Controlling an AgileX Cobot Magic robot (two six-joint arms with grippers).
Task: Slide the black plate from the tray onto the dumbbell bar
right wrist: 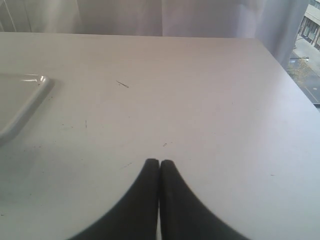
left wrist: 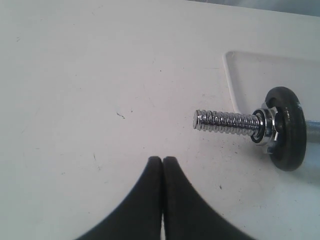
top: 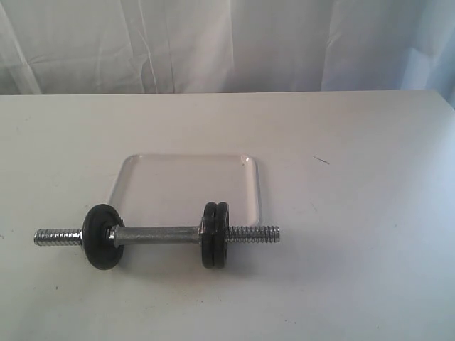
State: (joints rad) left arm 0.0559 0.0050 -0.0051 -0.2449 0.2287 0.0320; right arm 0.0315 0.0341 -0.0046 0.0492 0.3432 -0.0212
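Note:
The dumbbell bar point(top: 156, 233) lies on the table along the near side of the tray point(top: 188, 186). The tray holds nothing. One black plate point(top: 103, 237) sits on the bar's left part. Two more black plates point(top: 215, 234) sit side by side on its right part. The left wrist view shows the bar's threaded end point(left wrist: 227, 122), a black plate point(left wrist: 286, 127) behind a chrome nut, and a tray corner point(left wrist: 235, 85). My left gripper point(left wrist: 163, 159) is shut and empty, short of that threaded end. My right gripper point(right wrist: 159, 161) is shut and empty over bare table, away from the tray's corner point(right wrist: 25, 105). Neither gripper shows in the exterior view.
The white table point(top: 355, 270) carries a small dark scratch point(top: 321, 160) to the right of the tray. A pale curtain point(top: 213, 42) hangs behind the table's far edge. The table's right edge and a window point(right wrist: 310, 30) show in the right wrist view.

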